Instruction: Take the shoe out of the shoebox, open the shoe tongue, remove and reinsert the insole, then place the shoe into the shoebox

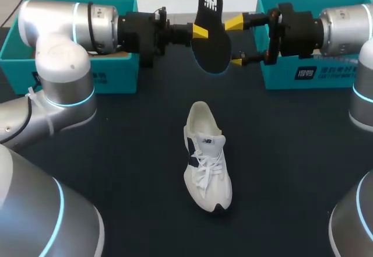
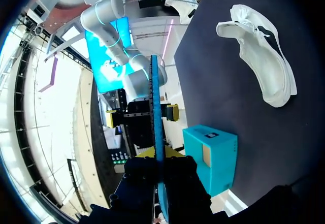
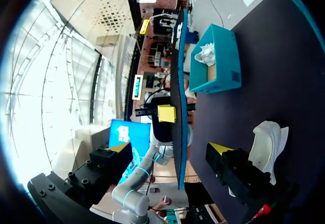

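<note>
Item: black insole (image 1: 208, 41), one, out of the shoe. Head view: held aloft over the far side of the counter (image 1: 116, 152), between the left teal box (image 1: 76, 73) and the right teal box (image 1: 291, 76). The left tool (image 1: 197, 32) is clamped on one edge. The right tool (image 1: 235, 42) is spread wide, one finger above and one below the other edge, neither touching. Both wrists lie level and face each other. The white sneaker (image 1: 206, 161) stands upright mid-counter, heel toward the boxes. Left wrist view: the insole (image 2: 156, 107) shows edge-on, pinched in the left tool (image 2: 159, 170); the right tool (image 2: 141, 116) is beyond it, the right teal box (image 2: 210, 158) and sneaker (image 2: 264, 66) below. Right wrist view: the insole (image 3: 177, 82) stands between the parted fingers of the right tool (image 3: 170, 149); the left teal box (image 3: 218, 61) holds crumpled paper, and the sneaker (image 3: 266, 142) is beside one finger. Handling, judged: light, thin and floppy, with a grippy fabric face; best taken near the heel edge, flat across both faces.
</note>
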Available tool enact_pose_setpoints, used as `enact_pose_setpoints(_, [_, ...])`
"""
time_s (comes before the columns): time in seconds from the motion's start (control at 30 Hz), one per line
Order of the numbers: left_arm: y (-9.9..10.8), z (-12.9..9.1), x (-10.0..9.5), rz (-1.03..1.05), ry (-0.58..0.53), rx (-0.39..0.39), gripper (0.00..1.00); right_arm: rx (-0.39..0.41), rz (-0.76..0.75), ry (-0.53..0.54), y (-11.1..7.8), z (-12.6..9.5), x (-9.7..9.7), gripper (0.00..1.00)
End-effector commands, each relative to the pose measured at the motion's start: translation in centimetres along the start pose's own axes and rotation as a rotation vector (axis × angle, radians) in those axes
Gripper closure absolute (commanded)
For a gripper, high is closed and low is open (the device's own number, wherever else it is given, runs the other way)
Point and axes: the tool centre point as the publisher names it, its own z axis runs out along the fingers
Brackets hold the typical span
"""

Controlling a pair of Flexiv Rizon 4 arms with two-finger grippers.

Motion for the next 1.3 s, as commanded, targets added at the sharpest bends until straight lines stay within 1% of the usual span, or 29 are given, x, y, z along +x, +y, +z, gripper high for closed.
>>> enact_pose_setpoints(0.03, [0.1,0.9,-0.1,0.004,-0.007,-0.002,1.0,0.013,0.004,0.0,0.5,0.8,-0.2,0.22])
enact_pose_setpoints(0.07, [0.1,1.1,-0.2,0.005,-0.008,0.0,1.0,0.015,0.004,0.0,0.5,0.9,-0.2,0.24])
enact_pose_setpoints(0.13, [0.0,1.3,-0.2,0.005,-0.011,0.004,1.0,0.02,0.007,0.0,0.5,1.1,-0.3,0.5])
enact_pose_setpoints(0.2, [-0.2,1.4,-0.2,0.005,-0.014,0.005,1.0,0.021,0.011,0.0,0.6,1.2,-0.4,0.54])
enact_pose_setpoints(0.23, [-0.2,1.5,-0.2,0.003,-0.019,0.004,1.0,0.022,0.014,0.0,0.6,1.2,-0.5,0.58])
enact_pose_setpoints(0.37, [-0.3,1.6,-0.3,0.004,-0.025,0.001,1.0,0.032,0.019,0.003,0.6,1.4,-0.5,0.62])
enact_pose_setpoints(0.4, [-0.3,1.6,-0.4,0.005,-0.026,-0.001,1.0,0.033,0.019,0.004,0.6,1.4,-0.6,0.64])
enact_pose_setpoints(0.47, [-0.3,1.6,-0.4,0.007,-0.027,-0.002,1.0,0.034,0.02,0.005,0.6,1.4,-0.6,0.78])
enact_pose_setpoints(0.53, [-0.3,1.6,-0.5,0.009,-0.029,-0.003,1.0,0.034,0.021,0.006,0.6,1.5,-0.5,0.82])
enact_pose_setpoints(0.63, [-0.3,1.6,-0.5,0.007,-0.035,-0.004,1.0,0.035,0.024,0.007,0.6,1.5,-0.5,1.0])
enact_pose_setpoints(0.9, [-0.3,1.5,-0.7,0.005,-0.056,-0.001,1.0,0.036,0.026,0.022,0.5,1.6,-0.5,1.0])
enact_pose_setpoints(0.93, [-0.3,1.5,-0.8,0.005,-0.059,0.002,0.8,0.033,0.023,0.02,0.5,1.5,-0.6,1.0])
enact_pose_setpoints(0.97, [-0.3,1.4,-1.0,0.0,-0.056,0.002,0.03,0.03,0.02,0.023,0.5,1.5,-0.7,1.0])
enact_pose_setpoints(1.0, [-0.4,1.2,-1.2,0.001,-0.057,0.0,0.0,0.026,0.017,0.027,0.5,1.5,-0.8,1.0])
enact_pose_setpoints(1.13, [-0.8,-0.1,-1.7,-0.027,-0.061,-0.02,0.0,-0.003,-0.011,0.037,0.8,1.2,-1.1,1.0])
enact_pose_setpoints(1.3, [-1.8,-1.7,-1.4,-0.111,-0.052,-0.035,0.0,-0.04,-0.087,0.047,1.1,0.9,-1.2,1.0])
